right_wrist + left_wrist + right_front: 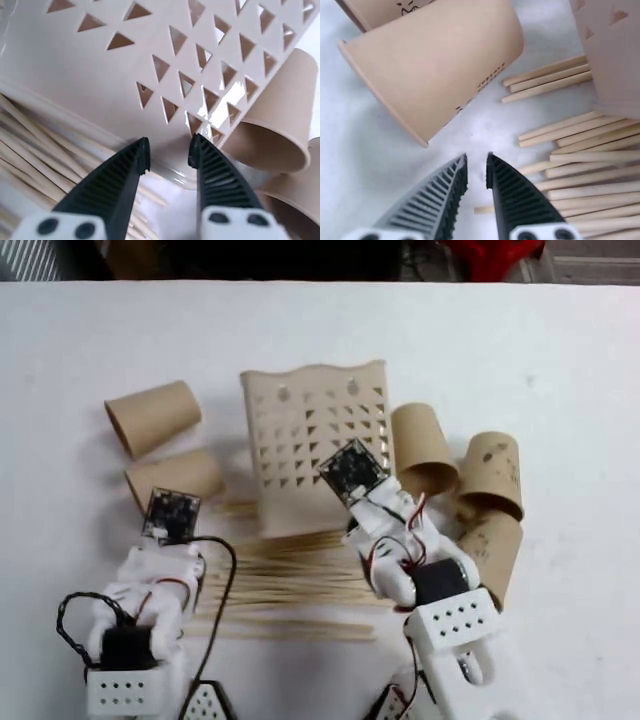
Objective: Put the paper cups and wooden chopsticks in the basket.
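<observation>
The beige basket (315, 445) with triangle holes lies mid-table. Wooden chopsticks (290, 585) are spread in front of it, between the two arms. Two paper cups (152, 417) (175, 477) lie on their sides to its left, three more (423, 448) (492, 473) (492, 550) to its right. My left gripper (476, 159) is narrowly open and empty, just short of the nearer left cup (435, 65), with chopsticks (585, 170) beside it. Open and empty too, my right gripper (169, 150) hovers at the basket's perforated wall (100, 65), over chopsticks (35, 150), beside a cup (285, 115).
The white table (560, 360) has free room behind the basket and at both far sides. The left arm (145, 610) and right arm (420, 580) stand at the front edge, with a black cable (225, 580) looping by the left one.
</observation>
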